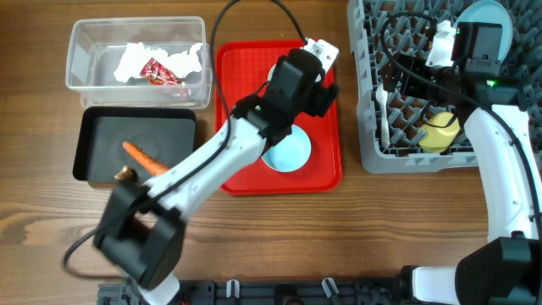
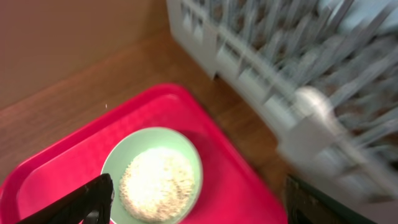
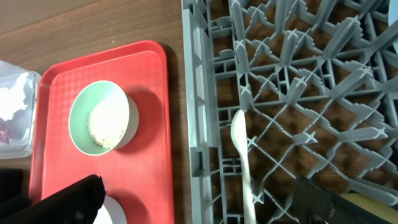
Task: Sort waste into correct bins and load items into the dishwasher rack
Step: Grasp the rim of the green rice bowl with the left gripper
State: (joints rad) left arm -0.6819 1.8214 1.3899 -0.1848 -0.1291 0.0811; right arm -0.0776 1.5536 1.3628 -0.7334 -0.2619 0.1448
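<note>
Looming over the glossy red tray [image 1: 326, 161], the left arm [image 1: 229, 144] half-hides a smooth light-blue dish [image 1: 292, 154]. Left wrist: left fingers [image 2: 93, 199] spread, empty, above a pale-green bowl [image 2: 118, 165] holding loose rice grains [image 2: 155, 183]; a tilted lift would likely scatter them. Right wrist: right fingers [image 3: 62, 199] wide apart, empty, over the slim white spoon [image 3: 242, 155] lying in the grey pegged rack [image 3: 194, 74].

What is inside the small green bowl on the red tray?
A shallow layer of white rice grains lies in the bowl. The bowl's bottom beneath it is covered.
</note>
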